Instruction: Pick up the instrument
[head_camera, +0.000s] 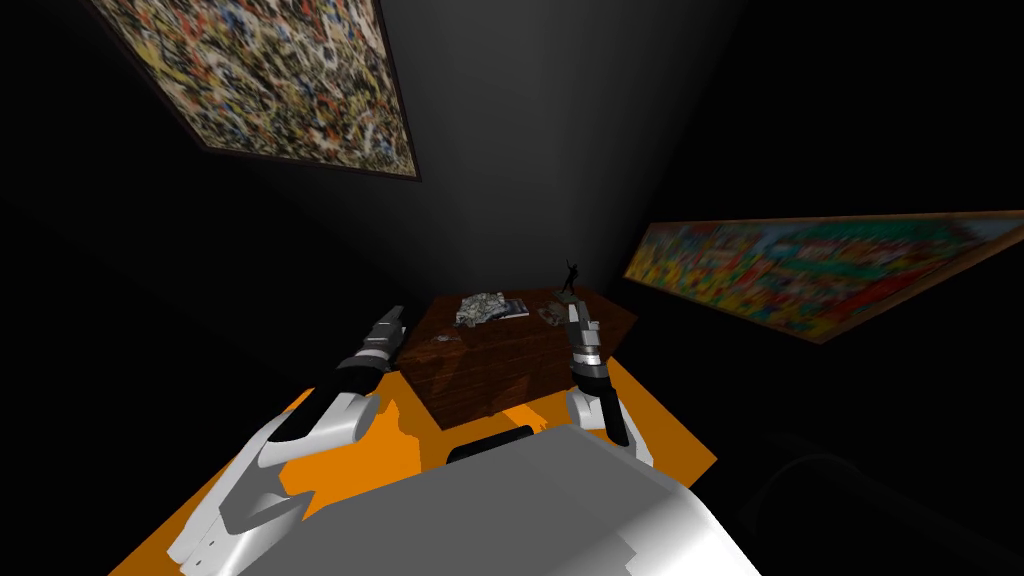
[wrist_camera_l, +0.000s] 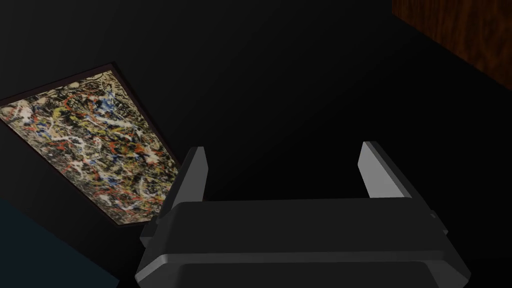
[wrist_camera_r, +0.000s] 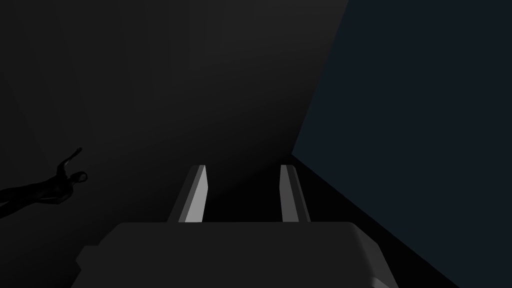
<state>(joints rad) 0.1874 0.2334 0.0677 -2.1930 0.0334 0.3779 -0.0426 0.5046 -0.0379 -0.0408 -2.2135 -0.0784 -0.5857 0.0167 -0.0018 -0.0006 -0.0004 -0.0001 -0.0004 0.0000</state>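
Hovering claw: right gripper (head_camera: 573, 308), middle of the head view, over the right part of the table top.
Its fingers: apart with a narrow gap and nothing between them (wrist_camera_r: 242, 167).
Instrument: cannot be told for sure; a small brownish object (head_camera: 550, 316) lies on the table top just left of the right gripper, too small to name.
Figurine: dark, one arm raised, standing at the table's far edge just above the right gripper (head_camera: 569, 275); off to the side of the fingers in the right wrist view (wrist_camera_r: 50, 187).
Table: dark wood (head_camera: 480, 375), centre frame.
Other items on top: crumpled grey heap (head_camera: 480, 305), with a dark book (head_camera: 516, 308) touching it.
Left gripper: left of the table (head_camera: 392, 316), fingers wide apart and empty (wrist_camera_l: 285, 147).
Floor: dark (head_camera: 660, 430).
Walls: paintings upper left (head_camera: 270, 75) and right (head_camera: 810, 270).
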